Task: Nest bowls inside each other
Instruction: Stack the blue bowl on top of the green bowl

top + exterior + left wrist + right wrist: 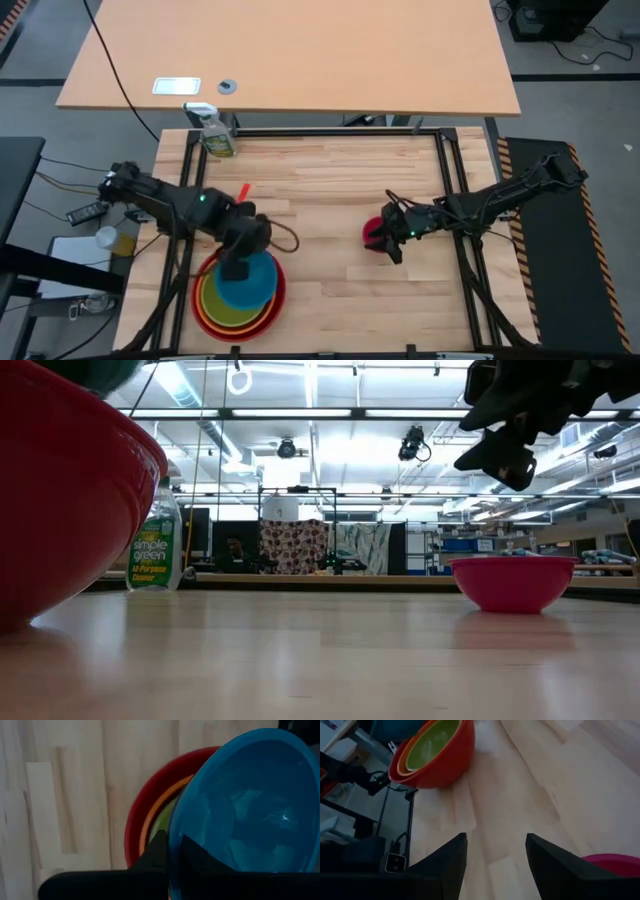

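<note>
Left gripper, clamped on the blue bowl's rim, lowers it into the green bowl at seven o'clock; right gripper hangs open above the pink bowl, probably next.

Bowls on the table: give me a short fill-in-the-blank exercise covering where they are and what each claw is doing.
1. The left claw is shut on the rim of the ____ bowl.
2. Red, orange and ____ bowls already sit nested in one stack.
3. The pink bowl rests alone on the table, below the ____ claw.
4. That claw's fingers are ____.

Missing words: blue; lime green; right; open
</note>
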Action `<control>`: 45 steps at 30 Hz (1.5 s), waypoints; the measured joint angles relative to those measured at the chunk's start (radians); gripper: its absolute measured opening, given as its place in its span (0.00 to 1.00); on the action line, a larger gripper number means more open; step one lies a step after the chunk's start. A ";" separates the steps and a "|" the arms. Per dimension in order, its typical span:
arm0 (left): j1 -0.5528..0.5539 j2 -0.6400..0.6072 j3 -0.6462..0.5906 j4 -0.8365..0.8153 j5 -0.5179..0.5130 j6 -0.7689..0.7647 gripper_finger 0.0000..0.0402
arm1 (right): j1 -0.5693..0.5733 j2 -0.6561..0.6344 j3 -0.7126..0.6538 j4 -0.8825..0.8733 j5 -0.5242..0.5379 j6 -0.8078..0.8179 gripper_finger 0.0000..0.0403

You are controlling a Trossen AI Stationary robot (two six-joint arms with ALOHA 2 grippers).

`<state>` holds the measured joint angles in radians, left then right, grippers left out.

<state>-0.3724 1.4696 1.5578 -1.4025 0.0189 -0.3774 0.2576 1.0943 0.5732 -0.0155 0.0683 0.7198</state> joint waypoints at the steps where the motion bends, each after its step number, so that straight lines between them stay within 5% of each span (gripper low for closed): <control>1: -0.016 0.000 -0.015 0.013 -0.002 -0.013 0.03 | -0.005 0.000 0.000 0.003 -0.005 -0.005 0.52; 14: -0.132 -0.138 -0.467 0.289 -0.003 -0.227 0.03 | -0.023 0.000 0.000 0.016 -0.058 -0.017 0.52; 21: -0.131 -0.155 -0.586 0.371 0.002 -0.294 0.05 | -0.026 0.000 0.000 0.015 -0.063 -0.012 0.52; 34: -0.131 -0.155 -0.632 0.394 0.024 -0.313 0.33 | -0.040 0.000 0.000 0.015 -0.036 -0.008 0.52; 45: -0.131 -0.155 -0.461 0.209 0.066 -0.341 0.59 | -0.108 0.000 0.000 -0.052 -0.064 -0.010 0.52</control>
<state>-0.5034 1.3144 1.0966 -1.1940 0.0845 -0.7185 0.1497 1.0946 0.5728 -0.0680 0.0041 0.7095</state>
